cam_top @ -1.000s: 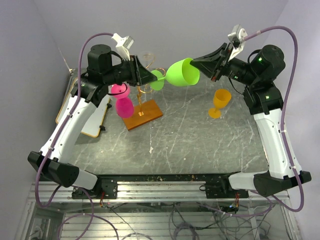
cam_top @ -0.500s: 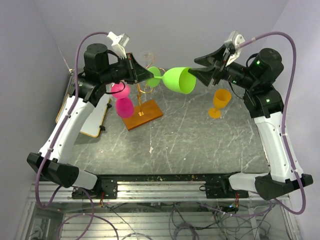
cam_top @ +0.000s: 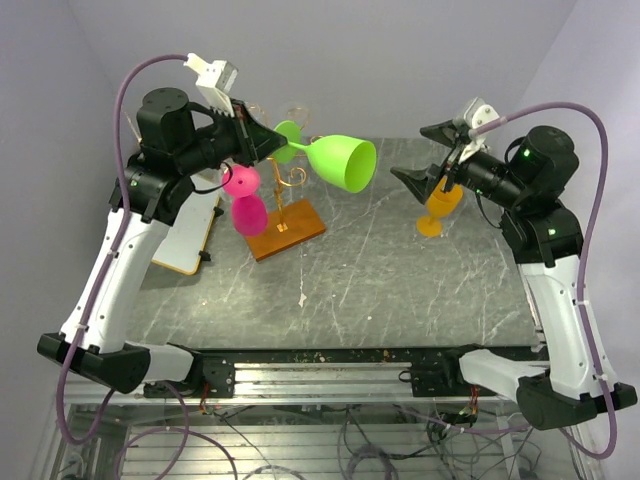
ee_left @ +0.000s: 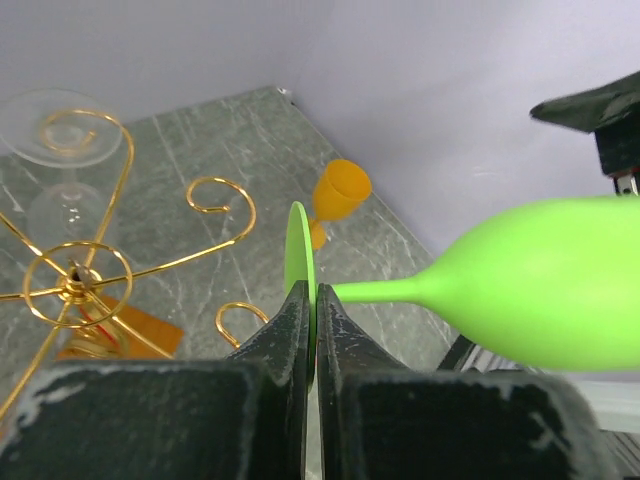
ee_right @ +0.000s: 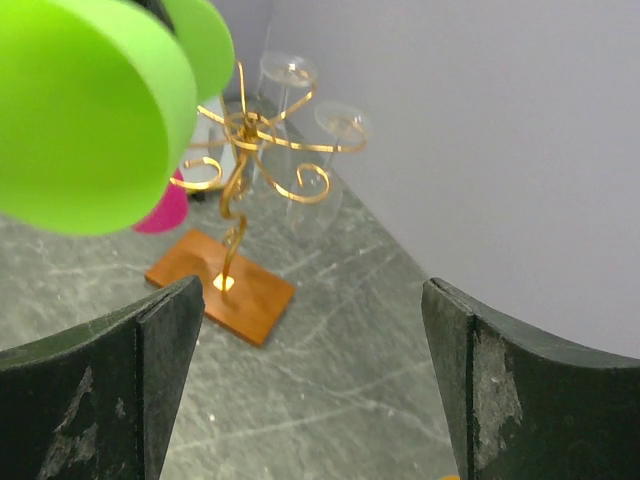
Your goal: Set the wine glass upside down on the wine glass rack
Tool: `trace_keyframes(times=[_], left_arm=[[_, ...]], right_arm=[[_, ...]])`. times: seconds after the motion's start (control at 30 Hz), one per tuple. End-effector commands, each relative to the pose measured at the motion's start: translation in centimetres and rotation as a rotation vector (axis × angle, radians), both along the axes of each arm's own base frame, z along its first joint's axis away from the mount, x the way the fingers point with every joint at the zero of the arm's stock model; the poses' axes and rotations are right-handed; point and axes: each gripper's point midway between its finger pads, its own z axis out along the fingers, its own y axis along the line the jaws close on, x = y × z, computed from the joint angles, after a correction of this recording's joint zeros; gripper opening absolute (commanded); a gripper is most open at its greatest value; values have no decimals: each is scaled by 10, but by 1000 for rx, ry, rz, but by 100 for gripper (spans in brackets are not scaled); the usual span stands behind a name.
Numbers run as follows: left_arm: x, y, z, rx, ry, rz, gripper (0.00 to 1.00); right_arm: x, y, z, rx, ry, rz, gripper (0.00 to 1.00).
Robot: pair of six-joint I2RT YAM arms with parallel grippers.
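**Left gripper (cam_top: 268, 143) is holding the green wine glass (cam_top: 338, 160) by its foot, just beside the wine glass rack (cam_top: 287, 228).**

In the upper middle of the top view the glass is lying on its side in the air, bowl pointing right, just above and right of the rack's gold scrolls. The left jaws are pinching shut on the edge of its flat foot (ee_left: 298, 258), with the stem sticking out sideways. At upper right the right gripper (cam_top: 412, 152) is standing wide open near the orange glass (cam_top: 438, 205), gripping nothing. Doing this step well probably means rolling the wrist until the bowl is hanging downward. The foot should be lining up over a free scroll, away from the arm at left where the pink glass (cam_top: 245, 205) is hanging. The stem should be going in through the scroll's gap slowly, since an edge pinch on a thin disc is likely letting the glass pivot.
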Motion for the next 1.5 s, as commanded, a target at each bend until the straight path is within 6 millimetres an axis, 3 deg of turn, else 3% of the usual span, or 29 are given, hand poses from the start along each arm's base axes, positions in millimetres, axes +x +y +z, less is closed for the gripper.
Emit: trace_keyframes(times=[0.0,0.33,0.73,1.0,1.2,1.47], left_arm=[[5,23,30,37,-125,110,7],[29,39,41,187,-259,200,7],[53,27,61,394,-462,304,7],[86,19,68,573,-598,454,7],[107,-23,56,695,-685,454,7],[131,-74,19,837,-768,401,7]], right_arm=[[8,-13,-42,-123,29,-51,90],[8,-24,-138,-286,91,-55,96],[1,-13,-228,-252,280,24,96],[12,-35,-229,-213,306,-48,96],[18,-47,-237,-186,333,-76,96],[22,-60,-238,-155,344,-102,96]])
